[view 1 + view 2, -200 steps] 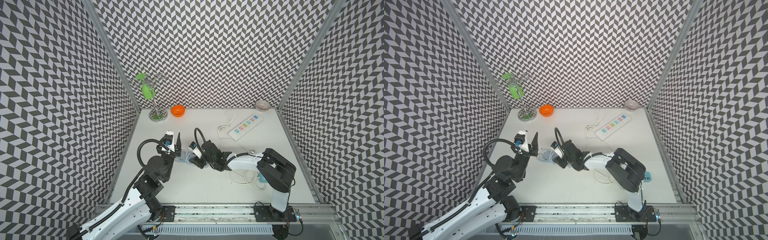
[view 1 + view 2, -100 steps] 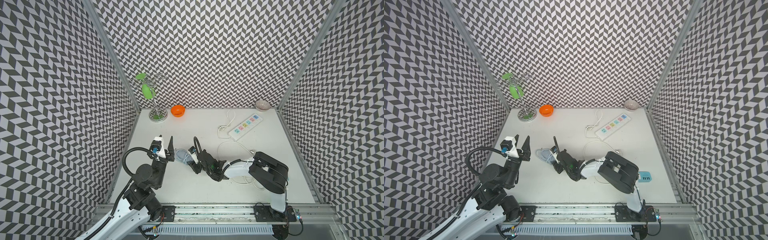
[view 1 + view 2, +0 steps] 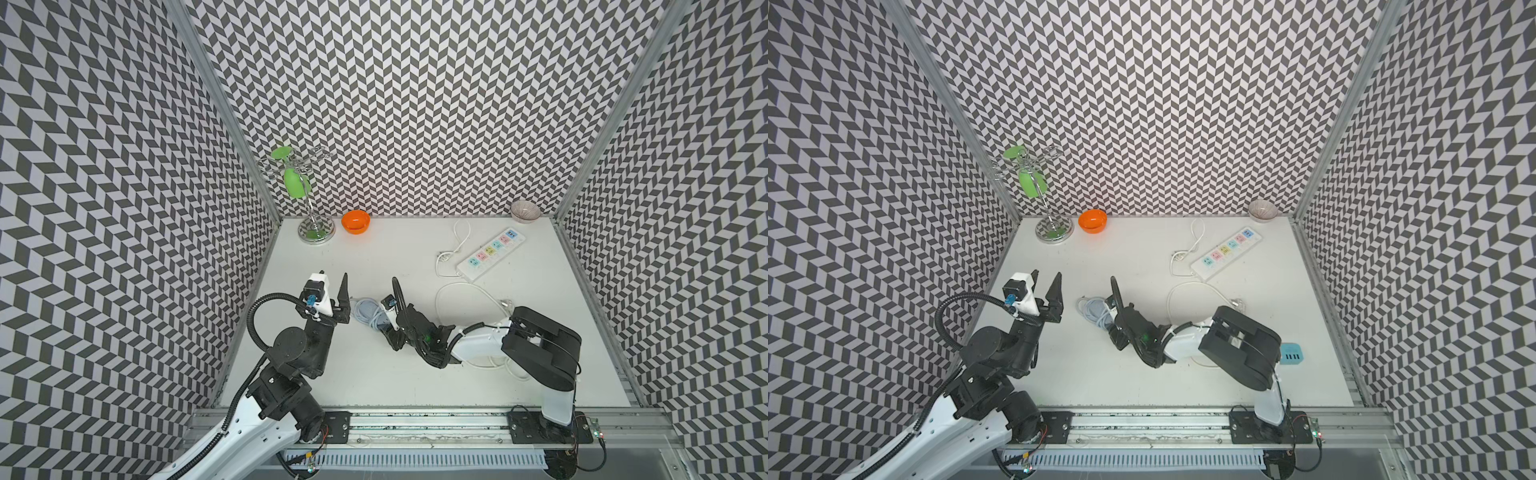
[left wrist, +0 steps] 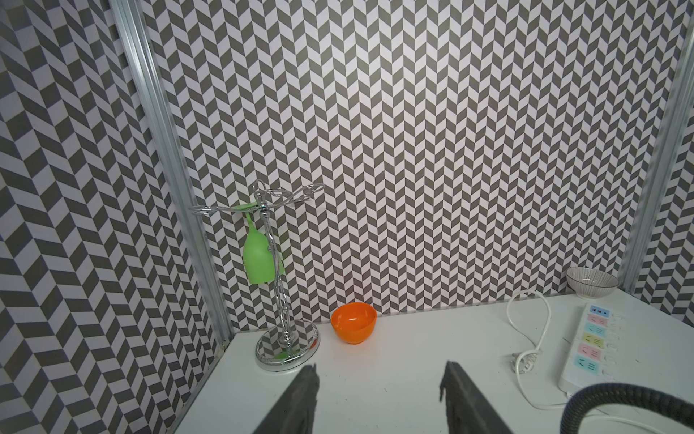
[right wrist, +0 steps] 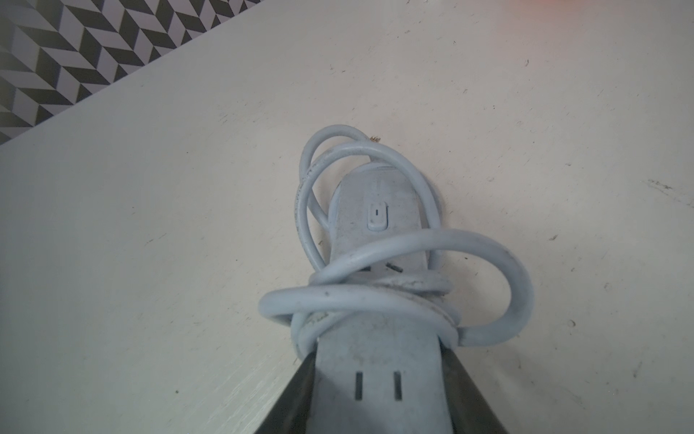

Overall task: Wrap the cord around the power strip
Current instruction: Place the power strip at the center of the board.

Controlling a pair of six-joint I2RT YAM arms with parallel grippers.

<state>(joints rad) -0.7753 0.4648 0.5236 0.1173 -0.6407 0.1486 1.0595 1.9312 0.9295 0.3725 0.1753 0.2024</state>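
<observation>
Between the right jaws: the power strip was clamped by its long edges near one end, the right gripper being closed firmly on it.
Just ahead of the right jaws: the cord was seen wound in several turns across the strip, with one wide loop bulging to one side and two slack loops round the switch end.
Reason for the hold: the strip was judged to be held steady on the table so that the turns would not slide off. Its switch end seemed to rest on the surface.
Between the left jaws: nothing was held. The left gripper was spread open, raised and aimed at the back wall.
Reason for that pose: it was judged to be parked clear of the bundle, near its switch end without touching it.
Task state: the wrap was judged nearly done, with the bulging loop left to be tightened.
Edges: the back wall was found well beyond the left jaws, so plenty of room was left there.
Open room: bare table was seen ahead of both jaws, up to the orange bowl and the glass stand.
Behind the right jaws: a thin white cord was trailed beside and under the arm, and a snag was judged possible. The wide white strip lay well apart.
</observation>
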